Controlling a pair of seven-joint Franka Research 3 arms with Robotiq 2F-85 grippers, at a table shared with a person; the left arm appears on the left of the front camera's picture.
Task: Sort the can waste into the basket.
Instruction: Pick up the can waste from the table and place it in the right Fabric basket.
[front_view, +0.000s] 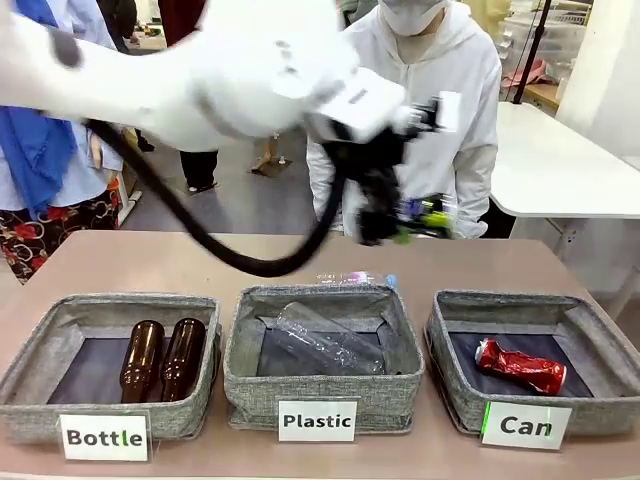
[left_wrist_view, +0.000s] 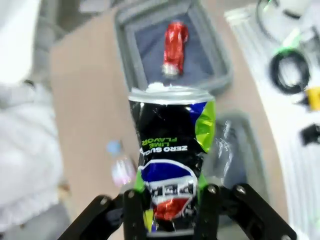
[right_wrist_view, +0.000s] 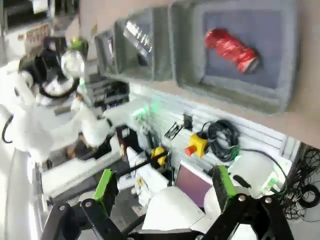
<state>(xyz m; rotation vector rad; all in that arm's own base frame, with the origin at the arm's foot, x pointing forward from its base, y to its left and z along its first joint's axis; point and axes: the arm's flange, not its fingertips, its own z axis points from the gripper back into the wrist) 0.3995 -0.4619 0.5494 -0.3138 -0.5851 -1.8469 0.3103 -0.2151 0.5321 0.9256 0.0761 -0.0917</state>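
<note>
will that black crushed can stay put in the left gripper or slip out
Probably stays: the left gripper is shut on the dented waist of the black crushed can. Empty and crumpled, it is likely light. Its glossy skin could slip if jolted.

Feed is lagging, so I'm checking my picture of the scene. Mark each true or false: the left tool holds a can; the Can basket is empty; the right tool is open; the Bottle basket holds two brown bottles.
1. The left tool holds a can: true, it is shut on the dark can.
2. The Can basket is empty: false, the red can lies in it.
3. The right tool is open: true.
4. The Bottle basket holds two brown bottles: true.
</note>
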